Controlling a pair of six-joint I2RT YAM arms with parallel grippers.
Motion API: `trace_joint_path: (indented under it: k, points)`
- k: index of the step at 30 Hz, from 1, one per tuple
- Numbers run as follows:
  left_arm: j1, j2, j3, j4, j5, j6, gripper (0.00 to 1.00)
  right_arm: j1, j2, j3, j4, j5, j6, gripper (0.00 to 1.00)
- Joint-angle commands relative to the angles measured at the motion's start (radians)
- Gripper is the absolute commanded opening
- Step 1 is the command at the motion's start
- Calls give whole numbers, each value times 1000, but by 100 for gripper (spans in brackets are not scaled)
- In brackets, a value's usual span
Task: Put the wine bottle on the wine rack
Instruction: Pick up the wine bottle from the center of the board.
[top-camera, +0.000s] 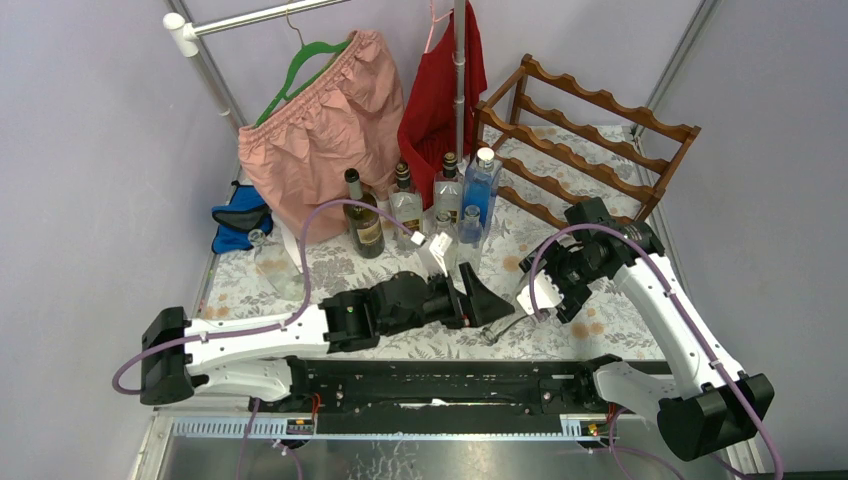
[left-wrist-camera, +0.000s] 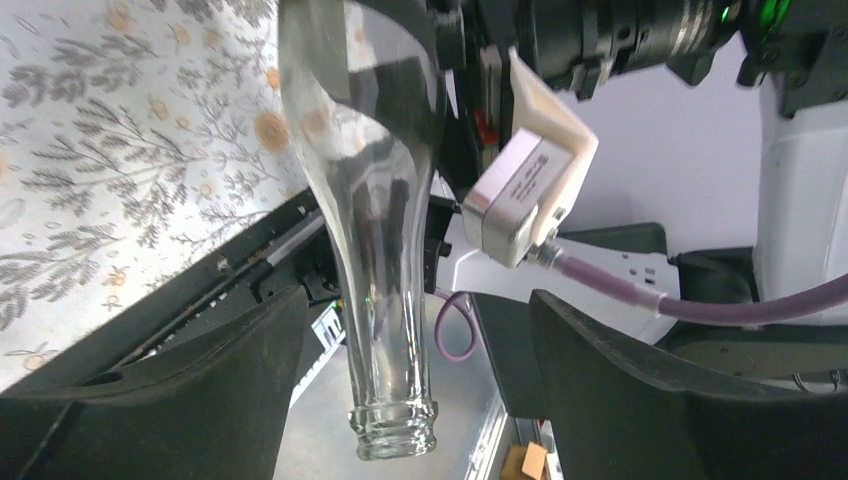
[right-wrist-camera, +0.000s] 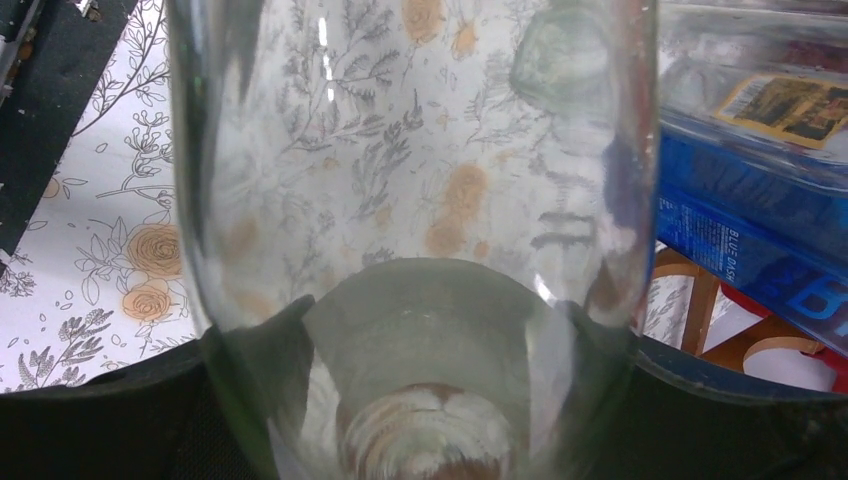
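A clear empty glass wine bottle (right-wrist-camera: 400, 150) is held at its body by my right gripper (right-wrist-camera: 420, 400), which is shut on it. In the top view the right gripper (top-camera: 545, 293) holds the bottle (top-camera: 500, 328) low over the table's front middle, with the neck pointing toward the left gripper. My left gripper (left-wrist-camera: 420, 390) is open, and the bottle's neck (left-wrist-camera: 385, 330) hangs between its fingers with a gap on each side. In the top view the left gripper (top-camera: 492, 305) sits just left of the right one. The reddish-brown wine rack (top-camera: 590, 130) stands at the back right.
Several bottles stand at the table's middle back: a dark one (top-camera: 365, 215), clear ones (top-camera: 405, 205) and a blue one (top-camera: 480, 190), which also shows in the right wrist view (right-wrist-camera: 740, 230). Pink shorts (top-camera: 320, 130) and a red garment (top-camera: 440, 90) hang behind. A blue bag (top-camera: 240, 220) lies at the left.
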Motion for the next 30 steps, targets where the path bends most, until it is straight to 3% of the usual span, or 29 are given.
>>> trace_joint_path:
  k: [1,11,15,23,30]
  points:
    - [-53,19,-34,156,-58,-20,87,16,-4,74,44,-1,28,0]
    - [-68,60,-69,168,-56,-2,75,51,26,83,92,13,73,0]
    - [-20,50,-102,197,32,-4,63,84,8,63,111,15,56,0]
    - [10,75,-58,157,168,17,65,158,28,74,154,46,125,0]
    - [11,82,-65,128,134,-7,64,176,28,87,157,72,140,0]
